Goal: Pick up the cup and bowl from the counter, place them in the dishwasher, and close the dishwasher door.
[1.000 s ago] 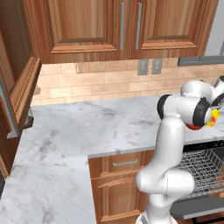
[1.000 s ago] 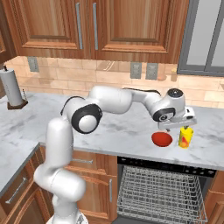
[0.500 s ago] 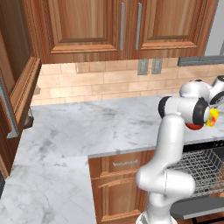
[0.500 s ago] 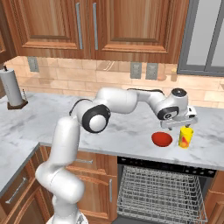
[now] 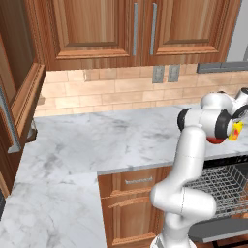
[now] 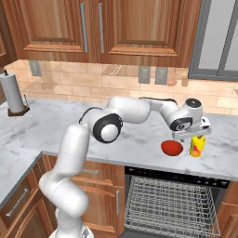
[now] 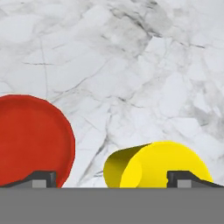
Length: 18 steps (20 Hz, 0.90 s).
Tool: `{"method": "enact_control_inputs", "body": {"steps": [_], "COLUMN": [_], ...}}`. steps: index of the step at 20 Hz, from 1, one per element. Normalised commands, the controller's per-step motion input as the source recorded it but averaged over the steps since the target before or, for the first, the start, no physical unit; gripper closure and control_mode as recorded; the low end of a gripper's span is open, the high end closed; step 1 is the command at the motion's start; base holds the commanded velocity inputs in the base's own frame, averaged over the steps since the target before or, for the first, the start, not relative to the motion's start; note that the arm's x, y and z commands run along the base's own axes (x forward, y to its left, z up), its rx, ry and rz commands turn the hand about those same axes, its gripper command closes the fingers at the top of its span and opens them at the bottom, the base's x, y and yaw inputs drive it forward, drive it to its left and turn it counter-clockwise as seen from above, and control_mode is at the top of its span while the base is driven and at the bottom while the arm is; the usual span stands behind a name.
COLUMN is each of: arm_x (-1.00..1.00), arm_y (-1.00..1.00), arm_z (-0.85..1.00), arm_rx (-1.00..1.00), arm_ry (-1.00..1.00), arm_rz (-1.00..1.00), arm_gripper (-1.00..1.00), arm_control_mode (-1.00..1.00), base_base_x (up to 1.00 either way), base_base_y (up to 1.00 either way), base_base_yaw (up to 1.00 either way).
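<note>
Over at the right side of the right base view, your gripper [image 6: 194, 136] is hanging just above the yellow cup [image 6: 197, 146], and the red bowl [image 6: 172, 148] is sitting just beside the cup on the white counter [image 6: 139, 144]. Since a second ago, the hand is sliding a little to the right, away from the bowl and over the cup. That is telling you the cup is likely the first thing to be picked.

Look at the hand view now. The cup [image 7: 159, 165] is lying low at the bottom right, and the bowl [image 7: 33, 140] is at the bottom left. The two dark fingertips [image 7: 41, 178] are standing wide apart, as wide as they go, and they are holding nothing.

Below the counter, at the bottom of the right base view, the dishwasher [image 6: 172, 204] is standing open with its wire rack showing. Nothing is inside it yet, so you are only starting. Next you are likely lowering the hand around the cup.
</note>
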Motion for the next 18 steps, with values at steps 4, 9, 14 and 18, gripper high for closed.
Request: {"method": "enact_control_inputs", "body": {"steps": [4, 9, 14, 18], "arm_x": [0.00, 0.05, 0.13, 0.19], "arm_y": [-0.12, -0.09, -0.01, 0.00], "arm_z": [-0.16, -0.12, -0.12, -0.09], "arm_rx": [0.00, 0.00, 0.00, 0.00], "arm_ry": [0.00, 0.00, 0.00, 0.00], "arm_rz": [0.03, 0.03, 0.03, 0.02], "arm_gripper": [-1.00, -1.00, -1.00, 1.00], "arm_control_mode": [-1.00, -1.00, -1.00, -1.00], "base_base_x": [0.00, 0.00, 0.00, 0.00], "base_base_y": [0.00, 0.00, 0.00, 0.00], "base_base_yaw": [0.00, 0.00, 0.00, 0.00]}}
